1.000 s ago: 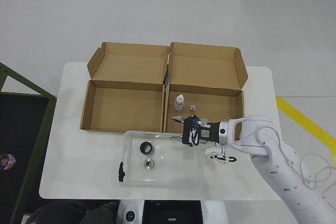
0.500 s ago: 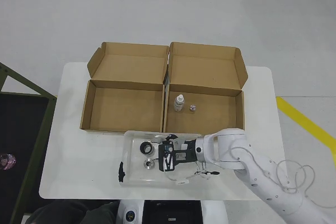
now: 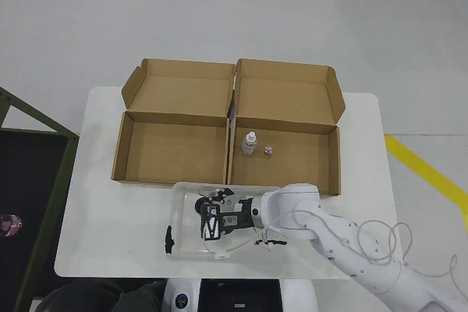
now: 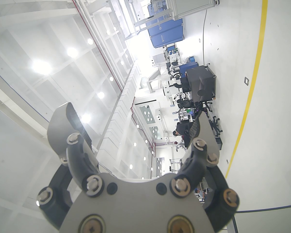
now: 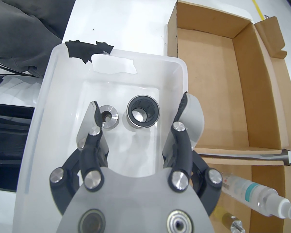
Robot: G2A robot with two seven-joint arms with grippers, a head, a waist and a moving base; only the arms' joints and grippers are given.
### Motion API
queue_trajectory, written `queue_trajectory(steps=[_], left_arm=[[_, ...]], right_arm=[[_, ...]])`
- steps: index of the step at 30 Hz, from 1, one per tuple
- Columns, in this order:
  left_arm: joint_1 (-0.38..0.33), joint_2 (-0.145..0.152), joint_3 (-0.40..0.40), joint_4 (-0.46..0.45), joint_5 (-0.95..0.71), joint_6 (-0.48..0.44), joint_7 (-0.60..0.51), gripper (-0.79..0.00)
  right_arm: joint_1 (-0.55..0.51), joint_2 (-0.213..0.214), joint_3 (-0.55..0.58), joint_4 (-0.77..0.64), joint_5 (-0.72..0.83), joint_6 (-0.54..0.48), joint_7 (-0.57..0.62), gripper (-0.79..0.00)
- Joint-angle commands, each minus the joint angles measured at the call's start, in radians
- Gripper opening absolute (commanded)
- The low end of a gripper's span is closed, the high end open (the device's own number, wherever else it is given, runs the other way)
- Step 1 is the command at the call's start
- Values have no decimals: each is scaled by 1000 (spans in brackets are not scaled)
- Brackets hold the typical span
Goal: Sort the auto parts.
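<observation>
A clear plastic bin (image 5: 46,78) holds a black ring-shaped bushing (image 5: 142,115) and a silver disc with a centre hole (image 5: 108,116), side by side. My right gripper (image 5: 140,99) hangs open just above them, one finger over the disc and the other beside the bushing. From the top, that gripper (image 3: 205,217) covers the middle of the bin (image 3: 218,186). The left cardboard box (image 3: 171,152) is bare. The right box (image 3: 296,156) holds a small bottle (image 3: 250,143) and a small metal part (image 3: 269,148). My left gripper (image 4: 133,111) points up at a ceiling, open with nothing between its fingers.
Black tape (image 5: 84,48) and a white label (image 5: 114,65) sit on the bin's end wall. Both box lids stand open at the back. The white table (image 3: 101,195) has free room left of the boxes and the bin.
My right arm has swept left from the front edge of the right box, across the bin, to above the two parts. The parts have not moved.
</observation>
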Motion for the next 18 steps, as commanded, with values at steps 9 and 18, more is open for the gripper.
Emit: queue_trajectory(steps=[9, 18], left_arm=[[0, 0, 0, 0, 0, 0, 0, 0], [0, 0, 0, 0, 0, 0, 0, 0]], right_arm=[[33, -32, -47, 70, -8, 25, -3, -366], [57, -55, -66, 129, -11, 42, -4, -363]])
